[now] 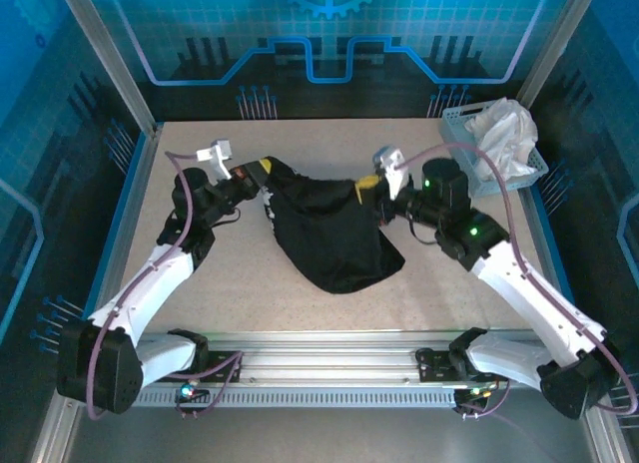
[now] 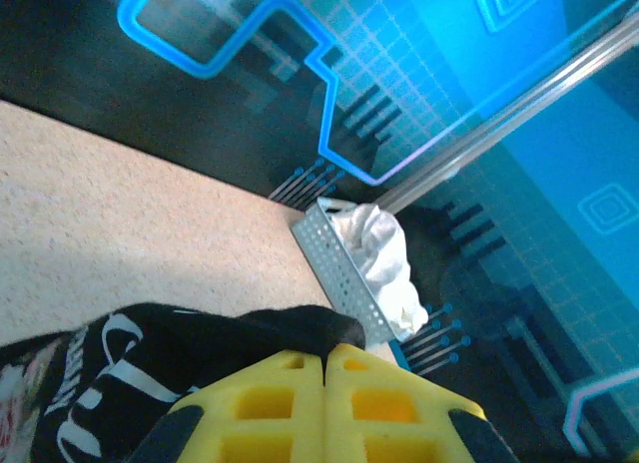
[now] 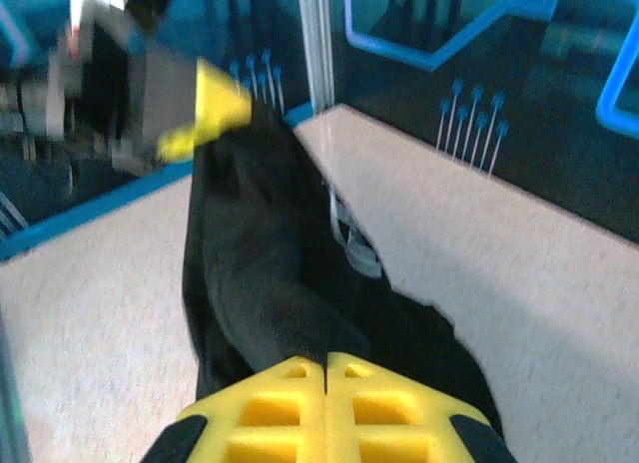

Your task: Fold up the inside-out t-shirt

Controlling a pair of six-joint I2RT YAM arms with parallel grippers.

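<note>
The left pincer (image 3: 205, 119) is blurred at the upper left of the right wrist view. On the t-shirt (image 2: 230, 333), white lettering (image 2: 145, 381) runs off the lower-left edge, unreadable.

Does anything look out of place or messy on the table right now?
The black t-shirt sags bunched between the left gripper and right gripper, both shut on it. A white cloth bulges over the basket rim, far right.

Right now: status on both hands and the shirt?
Left hand shut on the black t-shirt, right hand shut on its opposite edge. Shirt bunched, strung between them, unfolded. White cloth in basket, far right corner, not in the way.
</note>
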